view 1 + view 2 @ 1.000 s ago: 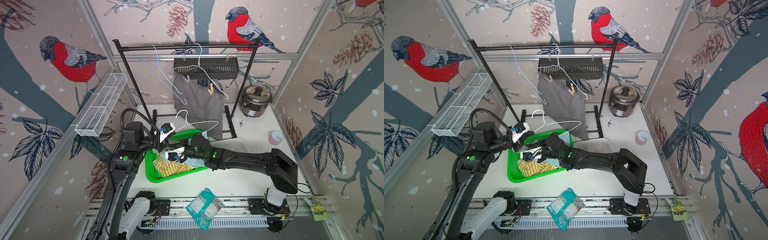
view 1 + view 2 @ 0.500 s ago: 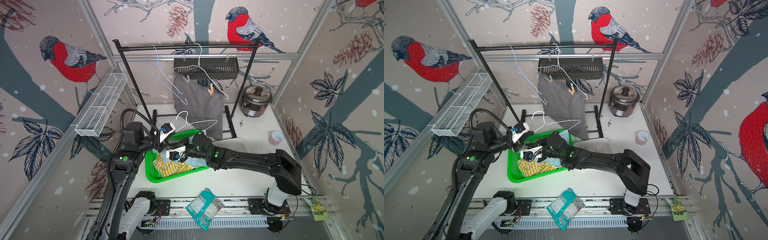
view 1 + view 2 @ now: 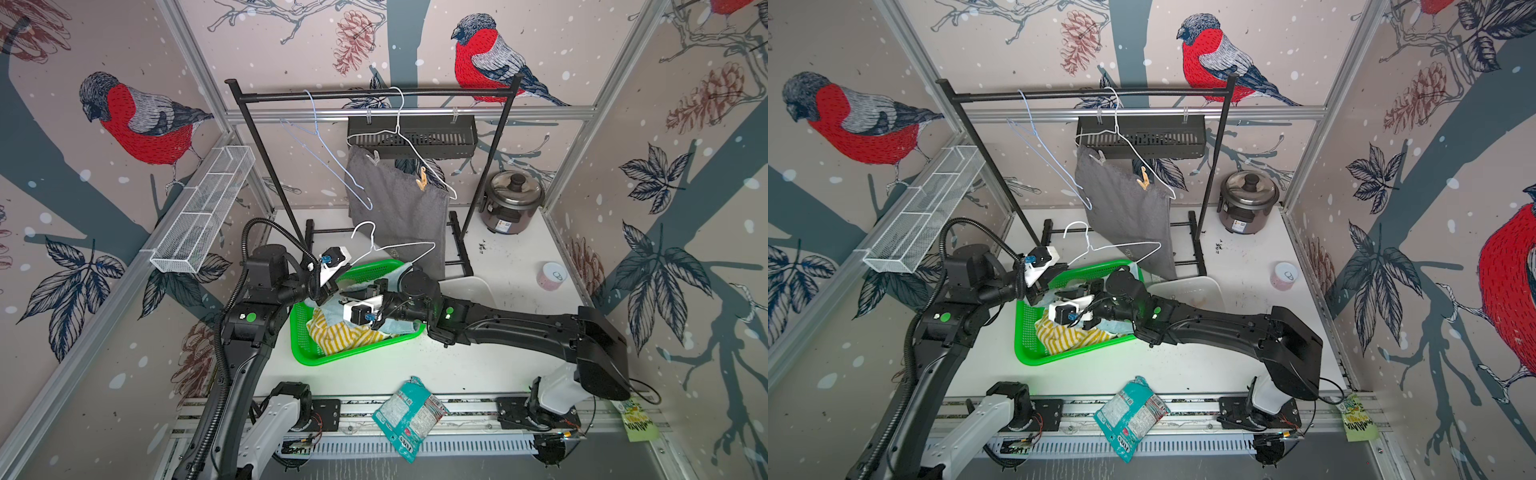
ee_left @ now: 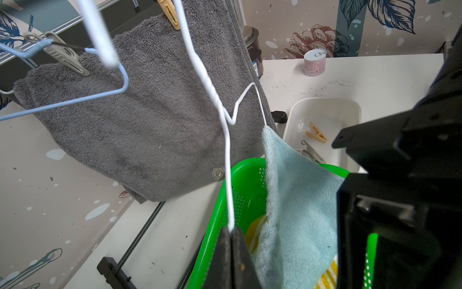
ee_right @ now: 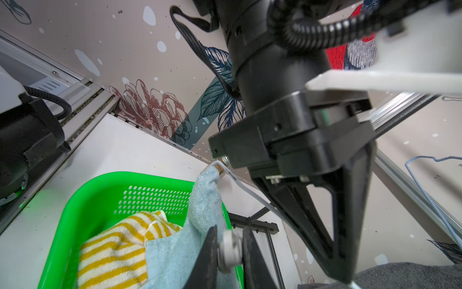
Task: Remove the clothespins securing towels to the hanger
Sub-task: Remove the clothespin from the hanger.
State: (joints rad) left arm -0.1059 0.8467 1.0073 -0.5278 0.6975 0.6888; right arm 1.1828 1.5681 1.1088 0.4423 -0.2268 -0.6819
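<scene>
We see the left claw (image 4: 231, 231) shut tight on the wire of the white hanger (image 4: 226, 150), above the rear-left corner of the basket (image 3: 307, 353). The blue towel (image 4: 295, 200) hangs from that hanger's far end and trails down into the basket, where it lies over the striped towel (image 3: 336, 332). At the blue towel's top corner, by the wire, we cannot tell whether any peg bites, or how firmly.

The right claw (image 5: 230, 240) is over the basket's middle, its jaws pinching a whitish peg (image 5: 230, 252) at the blue towel's edge. The peg is blurred, so we cannot make out its shape.

Behind the basket stands the rack (image 3: 374, 93). From its rail hang a blue hanger (image 4: 75, 100) and a second hanger (image 3: 398, 118). The grey towel (image 4: 150, 112) is pinned to the second hanger with a wood peg (image 4: 171, 15) and a grey peg (image 4: 65, 60) — its lower hem drops close to the basket's rear rim.

Just right of the basket sits the tray (image 4: 337, 115); whether the two touch we cannot tell. Inside it lie a loose wood peg (image 4: 316, 135) and a loose grey peg (image 4: 311, 152) — near each other, apart from the claws.
</scene>
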